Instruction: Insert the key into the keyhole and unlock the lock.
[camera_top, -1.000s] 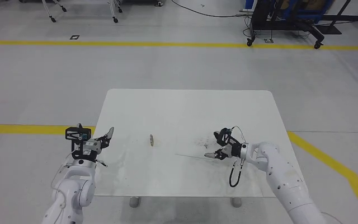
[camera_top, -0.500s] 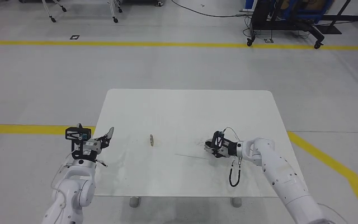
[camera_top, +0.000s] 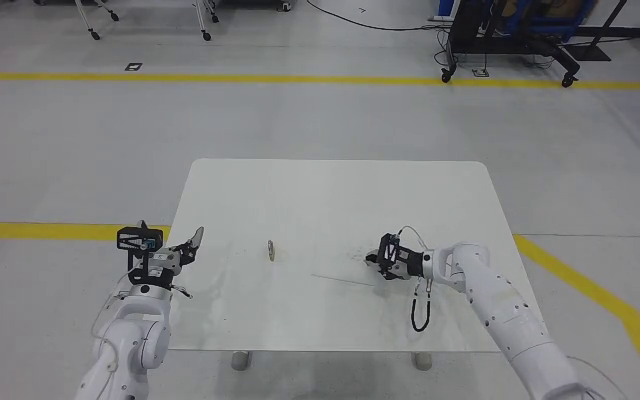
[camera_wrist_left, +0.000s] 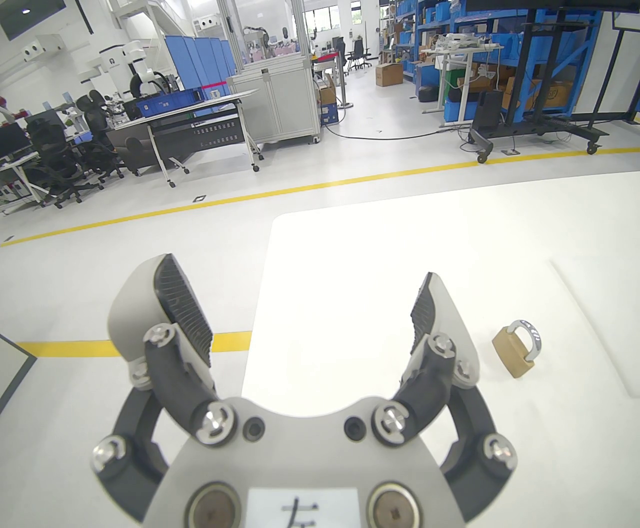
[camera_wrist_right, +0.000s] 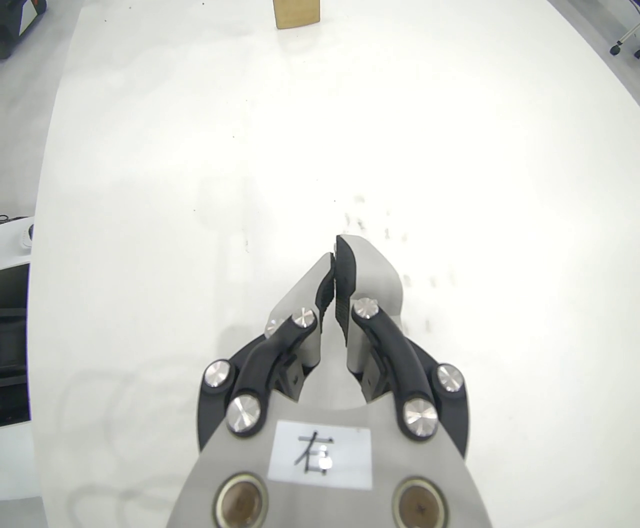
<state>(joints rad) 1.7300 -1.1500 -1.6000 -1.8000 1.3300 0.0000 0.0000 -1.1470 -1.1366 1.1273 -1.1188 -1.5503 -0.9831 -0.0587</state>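
Observation:
A brass padlock (camera_top: 269, 250) with a silver shackle lies on the white table (camera_top: 330, 190), left of centre; it also appears as the padlock (camera_wrist_left: 515, 352) and the padlock (camera_wrist_right: 296, 12). My right gripper (camera_top: 372, 262) rests low on the table to the padlock's right, pointing at it. In its wrist view the right gripper (camera_wrist_right: 334, 250) is shut, with a small dark bit of the key (camera_wrist_right: 333, 245) poking out between the pad tips. At the table's left edge my left gripper (camera_top: 195, 240) hangs open and empty, as its own view of the left gripper (camera_wrist_left: 297, 270) confirms.
Small dark scuff marks (camera_wrist_right: 385, 232) dot the table just beyond the right gripper. A black cable loop (camera_top: 420, 310) hangs from the right wrist near the table's front edge. Bare tabletop lies between the key and the padlock.
The right gripper, open a second ago, has shut and shifted slightly left along the table. The left arm and the padlock have not moved.

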